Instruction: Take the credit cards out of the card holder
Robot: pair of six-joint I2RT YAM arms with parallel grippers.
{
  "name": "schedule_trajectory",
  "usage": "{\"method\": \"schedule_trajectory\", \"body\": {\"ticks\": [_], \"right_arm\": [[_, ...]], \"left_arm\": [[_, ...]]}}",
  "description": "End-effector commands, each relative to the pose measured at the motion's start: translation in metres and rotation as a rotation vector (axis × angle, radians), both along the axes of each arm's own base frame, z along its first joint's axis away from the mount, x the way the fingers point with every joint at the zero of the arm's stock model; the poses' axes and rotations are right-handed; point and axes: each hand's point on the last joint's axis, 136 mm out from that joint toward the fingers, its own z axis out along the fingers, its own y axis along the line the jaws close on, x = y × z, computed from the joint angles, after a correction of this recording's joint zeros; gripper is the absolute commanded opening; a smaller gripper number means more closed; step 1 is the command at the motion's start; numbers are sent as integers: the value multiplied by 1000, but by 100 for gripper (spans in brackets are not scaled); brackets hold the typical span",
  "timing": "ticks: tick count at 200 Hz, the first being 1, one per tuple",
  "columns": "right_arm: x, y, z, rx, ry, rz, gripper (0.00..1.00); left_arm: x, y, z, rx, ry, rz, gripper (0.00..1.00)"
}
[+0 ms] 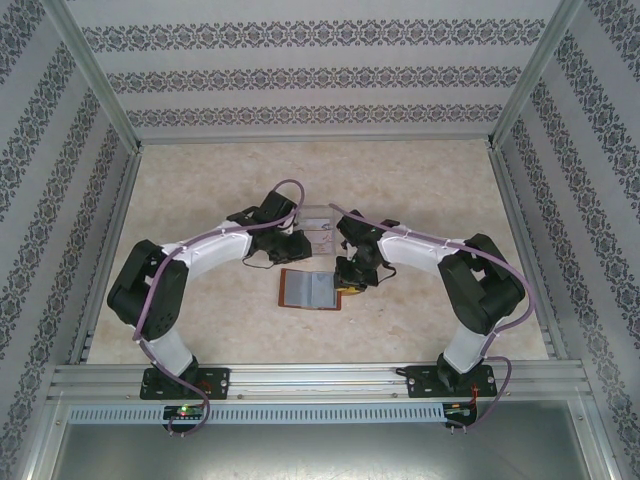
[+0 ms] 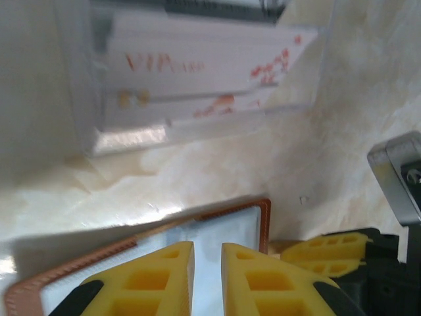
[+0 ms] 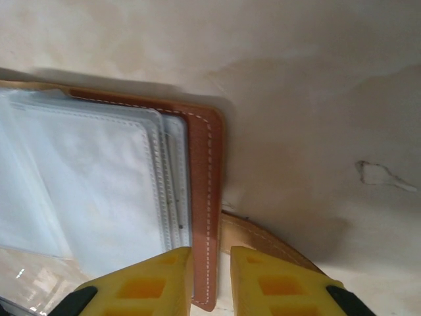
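Note:
The brown card holder point(image 1: 310, 289) lies open and flat on the table between the arms, its grey-blue pockets up. In the left wrist view my left gripper point(image 2: 208, 247) hovers over the card holder point(image 2: 223, 220), jaws a narrow gap apart with nothing between them. My right gripper point(image 3: 211, 250) is also slightly open, straddling the stitched leather edge of the card holder point(image 3: 204, 164) without clamping it, beside the tan snap tab point(image 3: 270, 240). Pale credit cards point(image 2: 197, 66) with pinkish print stand in the clear rack point(image 2: 85, 99). No card shows in the pockets.
The clear acrylic rack point(image 1: 316, 215) stands just behind the wallet, between my left gripper point(image 1: 293, 247) and right gripper point(image 1: 350, 272). Patterned walls and metal rails enclose the marbled tabletop point(image 1: 200, 200). The right gripper's yellow fingers point(image 2: 332, 253) sit close beside the left one.

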Motion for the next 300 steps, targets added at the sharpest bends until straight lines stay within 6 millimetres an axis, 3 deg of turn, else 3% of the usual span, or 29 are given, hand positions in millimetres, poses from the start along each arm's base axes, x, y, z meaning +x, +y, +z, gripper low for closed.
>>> {"method": "schedule_trajectory", "body": {"ticks": [1,80,153,253,300], "right_arm": [[-6,-7,-12,-51,17,3,24],[-9,-20,-30,-118,28,20,20],[-9,-18,-32,-109,34,23,20],[-9,-18,-32,-107,42,22,20],[-10,-18,-32,-107,42,25,20]], "left_arm": [[-6,-23,18,-105,-18,-8,18],[-45,-52,-11,-72,154,-88,15],[-61,-77,-24,-136,266,-134,18],[-75,-67,-50,50,327,-182,26],[-77,-58,-57,108,335,-174,24]]}}
